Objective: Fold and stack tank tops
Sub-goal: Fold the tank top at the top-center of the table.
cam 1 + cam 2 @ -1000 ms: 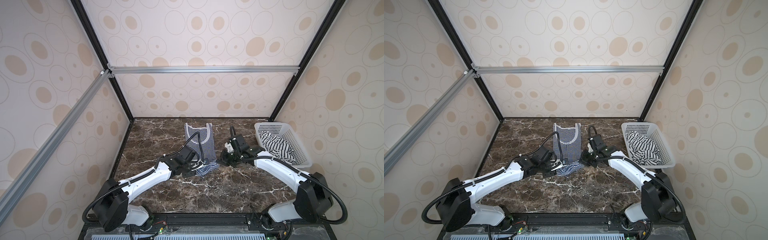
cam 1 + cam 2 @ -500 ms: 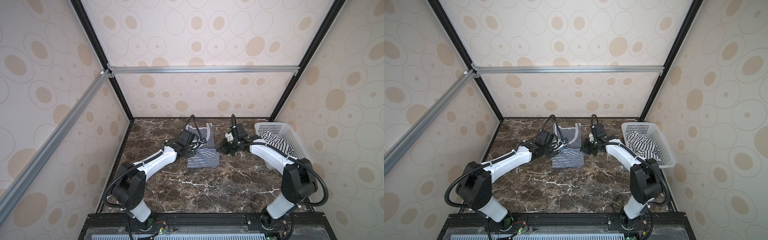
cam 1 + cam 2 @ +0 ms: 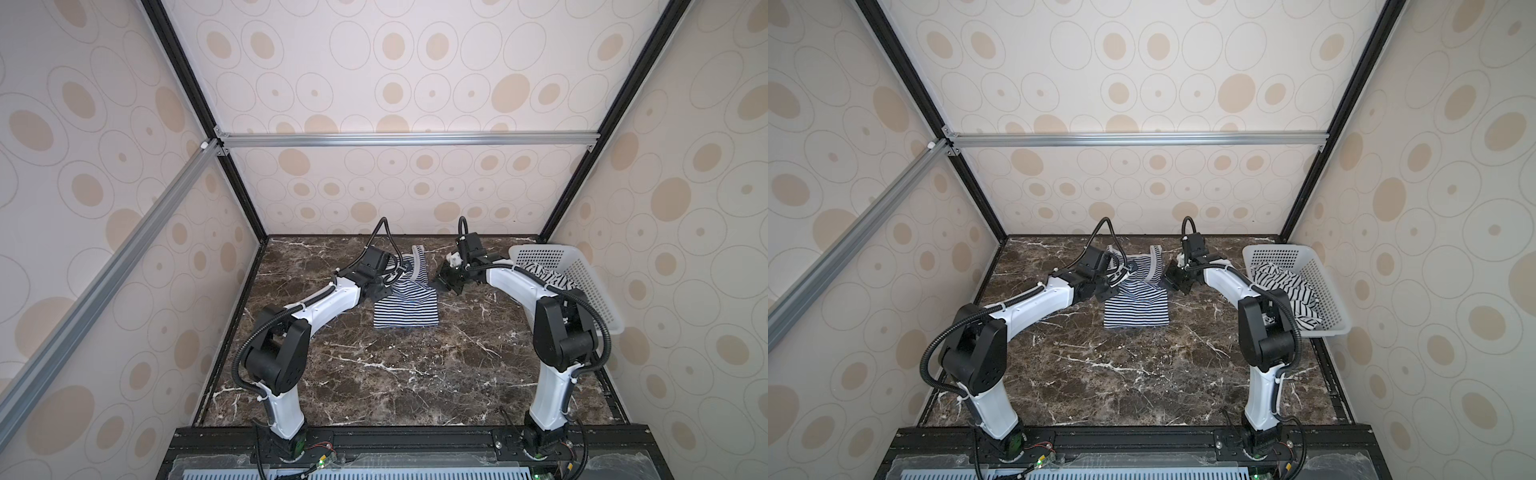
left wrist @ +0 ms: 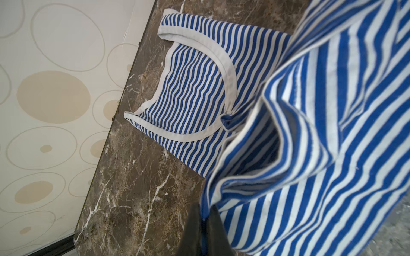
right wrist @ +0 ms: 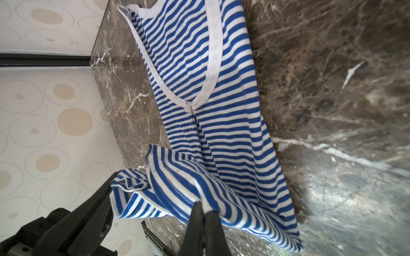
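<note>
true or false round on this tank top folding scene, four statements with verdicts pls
1. The left fingers and the right fingers are both shut on the blue-striped tank top. True.
2. The black-striped tank top lies folded on the table. False: it lies crumpled in the basket.
3. The basket stands on the robot's left side. False: it stands on the right side.
4. The blue-striped tank top's straps point toward the back wall. True.
</note>
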`<act>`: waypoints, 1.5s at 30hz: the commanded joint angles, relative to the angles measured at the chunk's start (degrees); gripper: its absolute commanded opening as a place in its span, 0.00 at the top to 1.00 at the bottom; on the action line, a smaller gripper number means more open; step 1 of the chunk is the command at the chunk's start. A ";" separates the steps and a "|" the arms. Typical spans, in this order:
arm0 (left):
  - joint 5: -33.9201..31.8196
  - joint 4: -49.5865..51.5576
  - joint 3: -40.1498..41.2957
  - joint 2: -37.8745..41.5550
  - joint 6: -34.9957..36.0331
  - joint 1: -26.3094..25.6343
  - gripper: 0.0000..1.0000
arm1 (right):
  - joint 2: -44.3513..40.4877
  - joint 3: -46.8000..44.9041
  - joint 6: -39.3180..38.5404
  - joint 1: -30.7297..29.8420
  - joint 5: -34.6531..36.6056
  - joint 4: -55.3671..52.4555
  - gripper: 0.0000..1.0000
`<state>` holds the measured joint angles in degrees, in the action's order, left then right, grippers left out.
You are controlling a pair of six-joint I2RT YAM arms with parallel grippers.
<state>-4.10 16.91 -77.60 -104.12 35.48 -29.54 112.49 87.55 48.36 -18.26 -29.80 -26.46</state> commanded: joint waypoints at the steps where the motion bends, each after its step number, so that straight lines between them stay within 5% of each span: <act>1: -0.62 -0.04 -3.32 -1.99 1.34 1.09 0.92 | 3.66 3.53 -0.02 0.85 -1.16 0.07 1.00; 19: -0.25 -3.26 -6.88 -10.66 0.98 4.30 0.89 | 16.20 14.08 1.27 1.99 -3.68 1.26 0.99; 35: -1.10 -4.28 -10.64 -16.71 0.58 5.11 0.81 | 19.20 15.45 2.98 4.42 -3.59 2.55 0.97; 45: -3.99 -8.78 -6.15 -11.24 -3.07 5.81 0.69 | 14.43 12.21 2.42 4.90 -1.95 5.41 0.74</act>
<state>-7.18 10.33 -84.99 -119.50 33.87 -24.29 130.41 101.47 51.07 -13.74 -32.82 -22.20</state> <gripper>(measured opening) 0.310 0.254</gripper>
